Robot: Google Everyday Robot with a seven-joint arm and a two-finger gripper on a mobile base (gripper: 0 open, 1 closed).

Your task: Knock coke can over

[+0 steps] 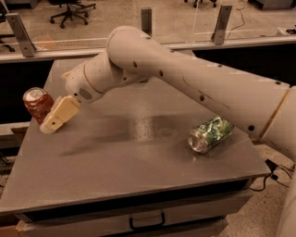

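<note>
One small red-orange aluminium coke can (38, 104) sits at the left edge of the grey tabletop (138, 157), just left of the cream gripper (49, 126); contact unclear. Jaws are wide open, gripping nothing. Can upright, silver top up, long axis near vertical. Crushed green-patterned silver can (210, 133) lies on its side, far right. Pale floor (175, 23) and black office chair (69, 11) behind.

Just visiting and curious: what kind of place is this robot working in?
Probably an office or lab workspace: a rolling office chair behind a glass partition, and a grey table where the end effector sits beside the coke can.
</note>
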